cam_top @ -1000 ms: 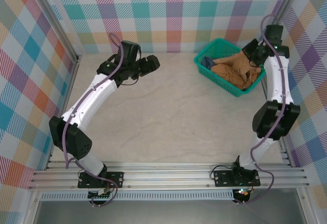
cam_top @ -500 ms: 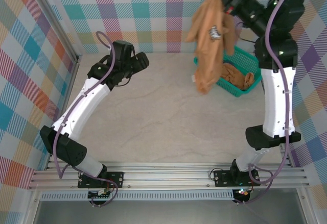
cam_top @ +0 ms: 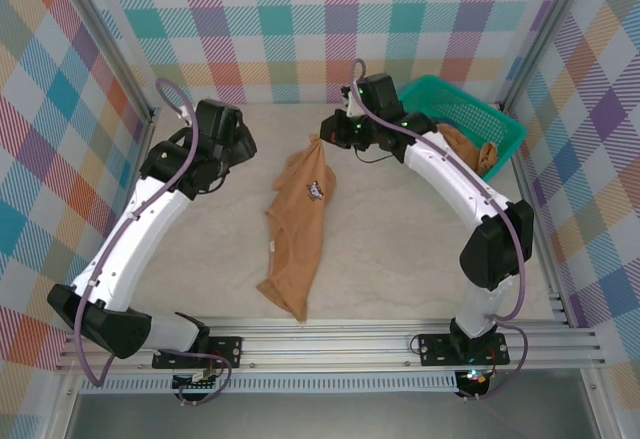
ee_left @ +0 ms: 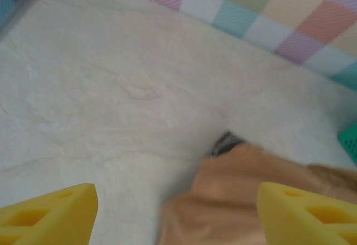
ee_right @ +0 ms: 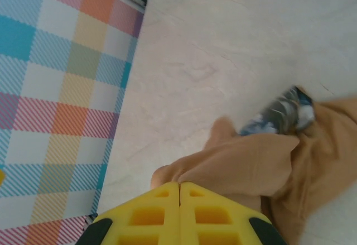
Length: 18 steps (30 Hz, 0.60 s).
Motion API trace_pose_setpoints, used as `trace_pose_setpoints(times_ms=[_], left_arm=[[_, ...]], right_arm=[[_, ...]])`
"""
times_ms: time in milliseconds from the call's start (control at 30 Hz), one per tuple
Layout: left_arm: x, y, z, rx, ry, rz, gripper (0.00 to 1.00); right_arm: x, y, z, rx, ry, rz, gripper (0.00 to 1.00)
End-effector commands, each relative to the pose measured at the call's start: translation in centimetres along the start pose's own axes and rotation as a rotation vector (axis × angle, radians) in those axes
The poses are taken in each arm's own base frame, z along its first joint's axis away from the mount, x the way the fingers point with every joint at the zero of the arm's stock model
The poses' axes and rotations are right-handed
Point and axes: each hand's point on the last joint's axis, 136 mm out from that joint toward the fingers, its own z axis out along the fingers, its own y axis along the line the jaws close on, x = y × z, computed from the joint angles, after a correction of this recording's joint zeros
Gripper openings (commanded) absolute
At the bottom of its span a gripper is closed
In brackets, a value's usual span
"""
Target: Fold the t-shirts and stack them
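A tan t-shirt (cam_top: pixel 297 224) with a small blue and white print lies stretched lengthwise on the middle of the table, its top end lifted. My right gripper (cam_top: pixel 322 140) is shut on that top end. In the right wrist view the yellow fingers (ee_right: pixel 179 188) meet on a fold of the tan fabric (ee_right: pixel 240 161), and the print (ee_right: pixel 279 114) shows beyond. My left gripper (cam_top: pixel 240 147) hovers left of the shirt, open, with nothing between its yellow fingers (ee_left: pixel 177 196). The shirt (ee_left: pixel 251 200) lies ahead of it to the right. Another tan t-shirt (cam_top: pixel 472 145) is bunched in the basket.
The teal mesh basket (cam_top: pixel 470 111) stands at the back right corner. Plaid walls close the table at the back and both sides. The metal rail with the arm bases (cam_top: pixel 320 344) runs along the near edge.
My right arm pulled a t-shirt out of the basket, raised it high, then swung it left and down onto the table. My left arm drew back to the left.
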Motion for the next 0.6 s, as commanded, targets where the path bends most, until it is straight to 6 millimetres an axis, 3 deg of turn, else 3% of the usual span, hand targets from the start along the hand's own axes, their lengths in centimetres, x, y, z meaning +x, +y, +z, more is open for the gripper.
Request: trace_pose_setpoints(times_ms=[0, 67, 133, 233, 300, 367, 467, 567], left_arm=[[5.1, -2.4, 2.1, 0.136, 0.222, 0.023, 0.77], [6.8, -3.4, 3.3, 0.155, 0.308, -0.034, 0.8], [7.0, -4.0, 4.1, 0.15, 0.33, -0.083, 0.79], [5.3, -4.2, 4.4, 0.126, 0.274, -0.125, 0.78], [3.9, -4.1, 4.2, 0.098, 0.242, -0.119, 0.78], [2.8, -4.2, 3.8, 0.085, 0.218, -0.091, 0.78], [1.7, -3.7, 3.0, 0.066, 0.178, -0.066, 0.78], [1.4, -2.7, 2.4, 0.041, 0.149, -0.059, 0.78]], right_arm=[[-4.0, 4.0, -5.2, -0.095, -0.174, -0.033, 0.0], [-4.7, 4.2, -5.6, -0.102, -0.197, -0.017, 0.0], [-6.7, 4.6, -6.1, -0.115, -0.24, 0.006, 0.0], [-11.2, 7.1, -7.9, -0.198, -0.372, 0.0, 0.0], [-14.2, 9.9, -10.5, -0.282, -0.501, -0.022, 0.0], [-15.9, 11.9, -12.9, -0.332, -0.573, -0.018, 0.0], [-16.1, 13.7, -15.8, -0.38, -0.621, 0.002, 0.0], [-13.6, 13.3, -17.3, -0.365, -0.627, 0.032, 0.0]])
